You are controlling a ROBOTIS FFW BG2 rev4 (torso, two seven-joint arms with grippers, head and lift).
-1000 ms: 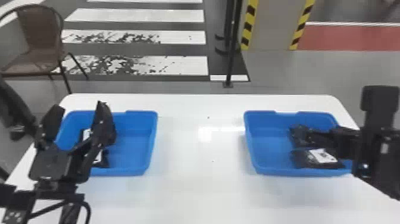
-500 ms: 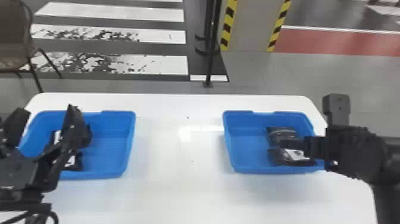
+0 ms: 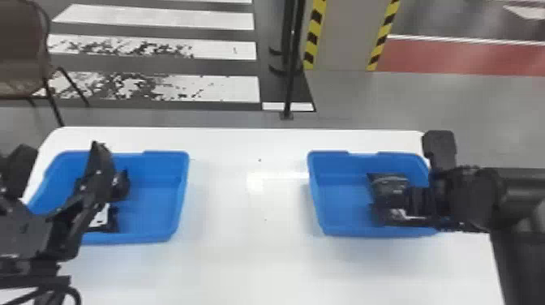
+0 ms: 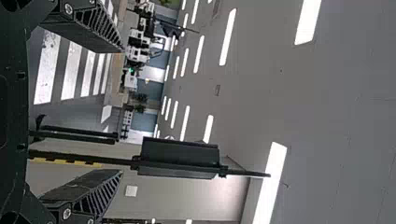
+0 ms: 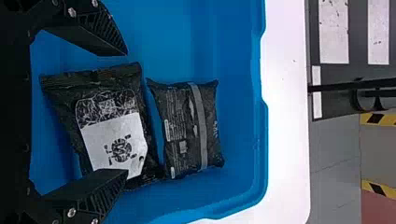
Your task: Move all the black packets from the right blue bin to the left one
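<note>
My right gripper (image 3: 421,201) is over the right part of the right blue bin (image 3: 324,194). In the right wrist view this gripper (image 5: 126,113) stands open above a large black packet (image 5: 116,140) with a white label; nothing is held. Beside that packet lies a smaller black packet (image 5: 187,135) with a grey stripe. My left gripper (image 3: 61,150) is parked, open and pointing up, in front of the left blue bin (image 3: 162,194); its wrist view shows the gripper (image 4: 122,111) empty. Partly behind its finger, a white-labelled packet (image 3: 99,219) and another dark packet (image 3: 121,186) lie in that bin.
Both bins stand on a white table (image 3: 243,251), with a wide stretch of tabletop between them. Behind the table's far edge are a thin black post (image 3: 290,81) and a chair (image 3: 24,52).
The head view has turned, so the table and bins sit farther left in it. My right gripper has moved left, farther in over the right bin. The left one has barely moved relative to its bin.
</note>
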